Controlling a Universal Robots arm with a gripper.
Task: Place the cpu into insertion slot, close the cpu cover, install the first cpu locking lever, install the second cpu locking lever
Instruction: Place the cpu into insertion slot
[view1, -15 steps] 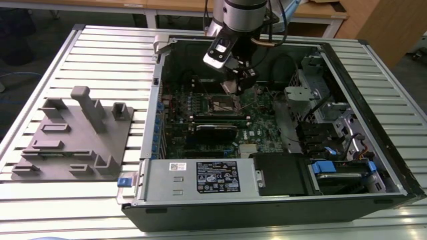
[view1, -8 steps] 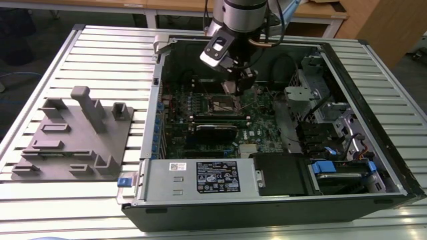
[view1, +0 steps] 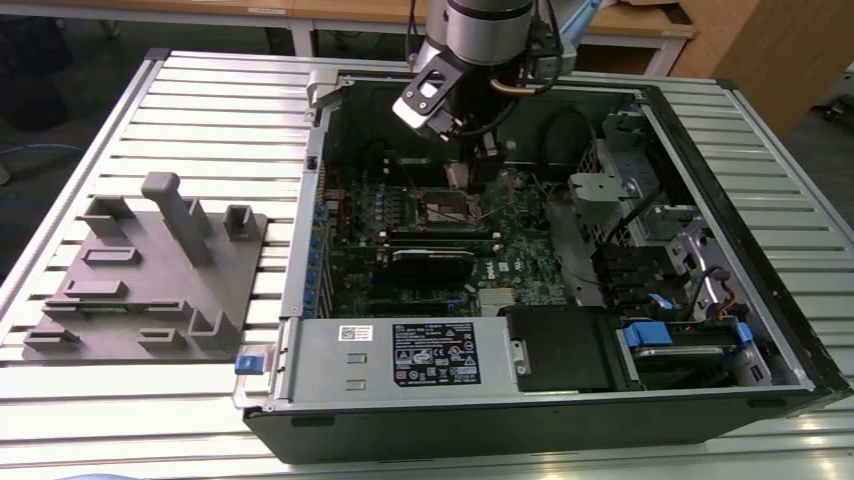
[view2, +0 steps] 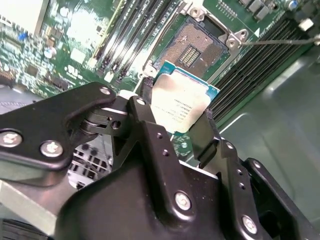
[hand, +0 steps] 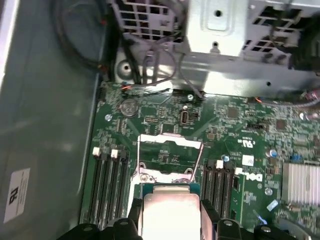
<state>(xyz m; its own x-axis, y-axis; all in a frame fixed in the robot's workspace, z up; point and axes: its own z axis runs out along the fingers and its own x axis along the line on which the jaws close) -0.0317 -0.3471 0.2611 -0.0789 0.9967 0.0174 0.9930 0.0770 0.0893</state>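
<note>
Item: cpu (view2: 182, 102), clenched by its edges in the pincer (view2: 176, 119), held tilted near the open slot (view2: 197, 47), not seated. Risk: a tilted or offset descent could bend the slot's pins; a slack grip could drop it onto the board (view2: 75, 45).

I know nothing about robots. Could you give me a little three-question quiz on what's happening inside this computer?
1. What is the tool shut on? A a screwdriver; B the small flat square silver-grey metal chip; C a fan.
2. In the second wrist view, is the square dark silver-rimmed socket on the green board covered or uncovered?
3. True or false: the chip already lies in the socket.
Key: 1 B; 2 uncovered; 3 false.
</note>
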